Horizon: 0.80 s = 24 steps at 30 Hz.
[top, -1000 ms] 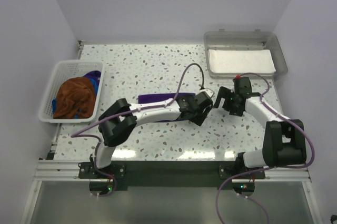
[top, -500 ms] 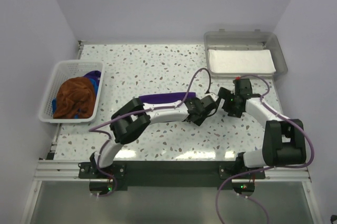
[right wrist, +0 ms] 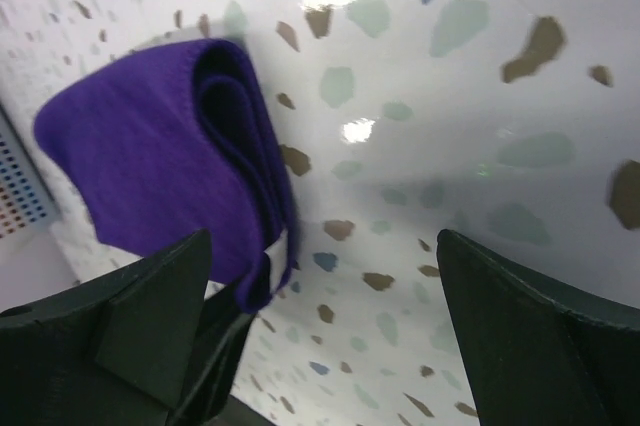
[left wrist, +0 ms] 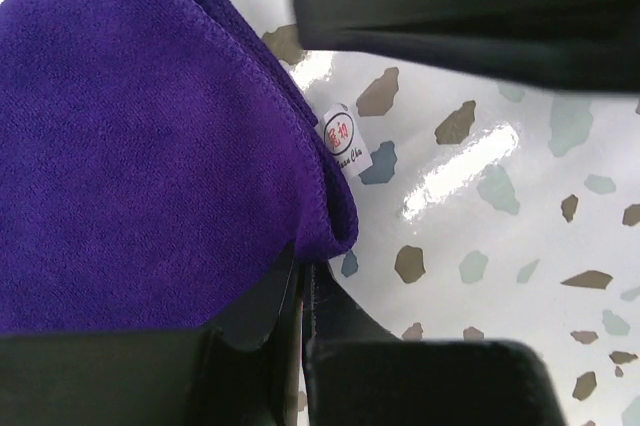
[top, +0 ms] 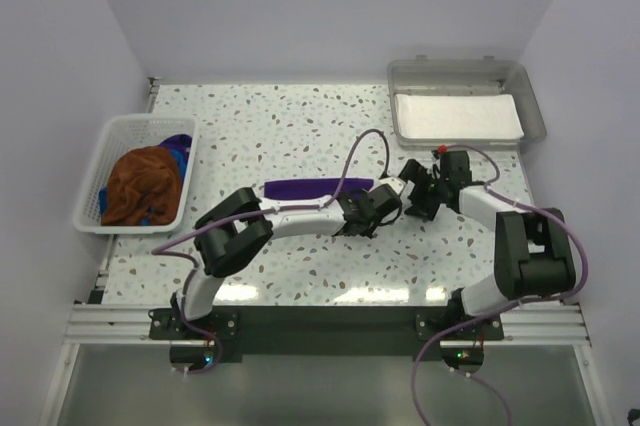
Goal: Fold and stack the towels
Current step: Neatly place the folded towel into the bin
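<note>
The left gripper [left wrist: 420,171] is closed on the corner of the purple towel [left wrist: 130,146] (the tagged one). The right gripper [right wrist: 320,286] is spread, with the towel's folded end just beside it.

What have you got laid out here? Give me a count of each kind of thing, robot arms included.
Towels: 4 (purple towel on the table, brown towel and blue towel in the basket, white towel in the tray)
Containers: 2 (white basket, clear tray)
Robot arms: 2 (left arm, right arm)
Total: 8
</note>
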Available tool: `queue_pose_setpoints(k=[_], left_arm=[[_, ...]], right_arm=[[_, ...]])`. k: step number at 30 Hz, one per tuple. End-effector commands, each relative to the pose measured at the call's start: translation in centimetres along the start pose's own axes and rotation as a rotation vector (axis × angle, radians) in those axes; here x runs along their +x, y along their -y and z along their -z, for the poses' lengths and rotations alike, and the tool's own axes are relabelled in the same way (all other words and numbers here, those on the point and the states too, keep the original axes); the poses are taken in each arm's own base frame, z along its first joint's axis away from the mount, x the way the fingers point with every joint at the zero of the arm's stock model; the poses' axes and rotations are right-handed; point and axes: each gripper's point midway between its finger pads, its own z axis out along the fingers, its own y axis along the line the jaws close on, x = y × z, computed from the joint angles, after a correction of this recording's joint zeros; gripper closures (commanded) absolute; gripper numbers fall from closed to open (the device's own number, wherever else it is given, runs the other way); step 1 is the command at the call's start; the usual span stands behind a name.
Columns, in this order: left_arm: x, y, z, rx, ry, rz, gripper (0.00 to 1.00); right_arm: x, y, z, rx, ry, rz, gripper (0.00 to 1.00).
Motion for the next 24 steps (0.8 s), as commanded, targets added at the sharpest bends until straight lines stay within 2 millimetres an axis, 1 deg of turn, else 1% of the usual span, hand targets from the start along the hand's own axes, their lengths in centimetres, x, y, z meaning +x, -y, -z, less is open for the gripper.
queue_pose_setpoints(k=[1,3,4,6,8,9,11,12,13,16,17,19,24], left_arm=[[-2.2,0.5,1.9,0.055,0.067,0.066,1.0],[-2.3,0.3,2.2,0.059,0.073,0.083,1.0],[-2.5,0.1,2.3,0.06,0.079,0.092,1.0],[-2.7,-0.2,2.7,0.063,0.085,0.115,1.0],[-3.2,-0.7,3.0,0.058,0.099,0.138,1.0],[-3.4,-0.9,3.4,0.061,0.109,0.153,1.0],[-3.8,-1.6,3.6,0.058,0.119,0.175,1.0],[-4.1,-1.7,4.1,0.063,0.131,0.185,1.0],[-4.3,-1.9,4.2,0.066,0.138,0.191,1.0],[-4.6,-1.6,4.5,0.086,0.149,0.195,1.0],[-4.7,-1.6,4.5,0.092,0.15,0.197,1.0],[-4.6,-1.5,4.3,0.095,0.144,0.197,1.0],[-4.4,-1.1,3.8,0.098,0.137,0.213,1.0]], right_arm=[[0.6,-2.9,-1.5,-0.141,-0.042,-0.067,0.01],[0.9,-3.4,-2.1,-0.144,-0.058,-0.092,0.01],[1.0,-3.2,-2.5,-0.129,-0.061,-0.093,0.01],[2.4,-2.7,-3.2,-0.099,-0.095,-0.124,0.01],[2.9,-3.0,-3.8,-0.105,-0.097,-0.143,0.01],[3.6,-2.4,-4.1,-0.09,-0.111,-0.158,0.01],[4.3,-2.4,-4.5,-0.08,-0.121,-0.164,0.01],[4.8,-2.1,-4.7,-0.07,-0.132,-0.171,0.01],[5.3,-2.2,-4.9,-0.072,-0.141,-0.169,0.01],[6.0,-2.0,-5.5,-0.061,-0.157,-0.186,0.01],[6.1,-2.3,-5.7,-0.067,-0.158,-0.19,0.02],[6.4,-2.1,-6.1,-0.063,-0.168,-0.2,0.03],[6.4,-2.6,-6.8,-0.07,-0.182,-0.195,0.08]])
